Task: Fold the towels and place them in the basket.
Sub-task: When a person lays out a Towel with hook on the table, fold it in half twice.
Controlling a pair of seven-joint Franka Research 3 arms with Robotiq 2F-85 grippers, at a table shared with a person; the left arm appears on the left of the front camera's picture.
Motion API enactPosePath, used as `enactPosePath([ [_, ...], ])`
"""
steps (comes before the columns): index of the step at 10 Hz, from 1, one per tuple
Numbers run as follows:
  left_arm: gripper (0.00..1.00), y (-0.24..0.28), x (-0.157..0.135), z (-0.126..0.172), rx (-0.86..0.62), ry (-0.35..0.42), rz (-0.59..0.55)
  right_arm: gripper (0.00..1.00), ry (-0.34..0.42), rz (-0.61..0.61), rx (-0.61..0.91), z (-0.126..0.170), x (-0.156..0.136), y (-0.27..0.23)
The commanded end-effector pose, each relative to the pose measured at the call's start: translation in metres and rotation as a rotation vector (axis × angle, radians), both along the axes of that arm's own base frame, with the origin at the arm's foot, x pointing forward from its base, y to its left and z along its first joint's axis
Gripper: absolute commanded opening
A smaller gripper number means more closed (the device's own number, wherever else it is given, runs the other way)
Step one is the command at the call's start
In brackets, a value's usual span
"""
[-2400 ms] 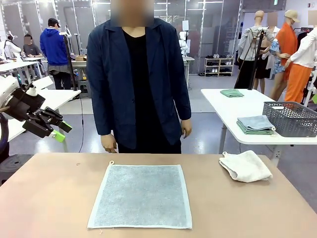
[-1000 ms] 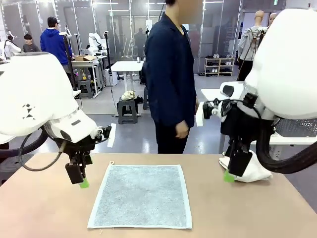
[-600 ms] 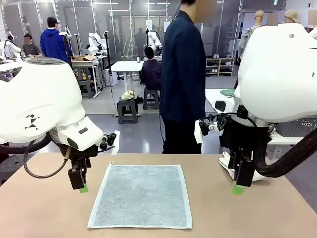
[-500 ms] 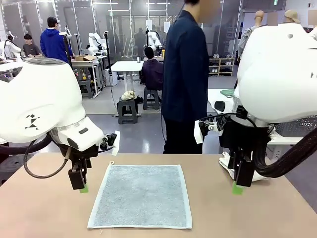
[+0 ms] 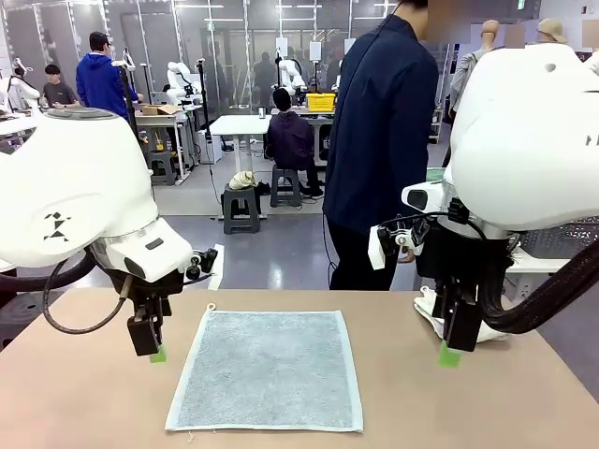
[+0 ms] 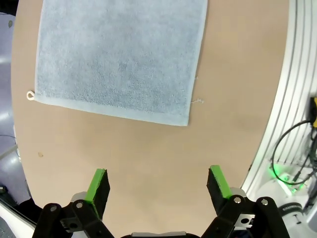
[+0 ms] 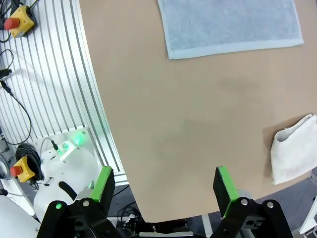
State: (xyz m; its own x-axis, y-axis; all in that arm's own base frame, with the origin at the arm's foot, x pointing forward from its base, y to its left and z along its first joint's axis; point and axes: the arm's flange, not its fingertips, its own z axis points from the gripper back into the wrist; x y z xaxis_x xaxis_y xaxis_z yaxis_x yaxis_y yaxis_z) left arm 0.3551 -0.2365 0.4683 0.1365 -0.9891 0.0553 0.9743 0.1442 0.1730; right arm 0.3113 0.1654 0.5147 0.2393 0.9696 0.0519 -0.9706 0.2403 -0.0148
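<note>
A pale blue-grey towel (image 5: 267, 369) lies spread flat in the middle of the brown table (image 5: 84, 402). A white towel (image 5: 491, 329) lies crumpled at the far right, partly behind my right arm. My left gripper (image 5: 154, 348) hangs open just left of the flat towel, pointing down above bare table. In the left wrist view the towel (image 6: 121, 59) lies beyond the open gripper (image 6: 158, 181). My right gripper (image 5: 451, 350) hangs open over bare table, beside the white towel. The right wrist view shows the gripper (image 7: 163, 186), the blue-grey towel (image 7: 230, 22) and the white towel (image 7: 293, 153). Part of the dark grey basket (image 5: 566, 238) shows on a side table behind my right arm.
A person (image 5: 384, 140) in a dark jacket stands side-on behind the table's far edge, right of centre. Bare table lies on both sides of the flat towel. A white side table (image 5: 412, 182) stands at the back right.
The person has walked to the right behind the table. Both arms have come down and moved across, grippers open.
</note>
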Motion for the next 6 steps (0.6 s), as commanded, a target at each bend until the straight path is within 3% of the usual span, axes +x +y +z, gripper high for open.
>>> enactPosePath([
  [1,1.00,-0.008,0.001,-0.006,0.014,-0.016,-0.001,1.00,-0.026,0.087,-0.001,-0.014,-0.004,0.014],
  [6,1.00,-0.005,0.003,-0.043,0.012,-0.027,-0.115,1.00,0.006,0.241,0.012,-0.085,-0.013,0.060],
])
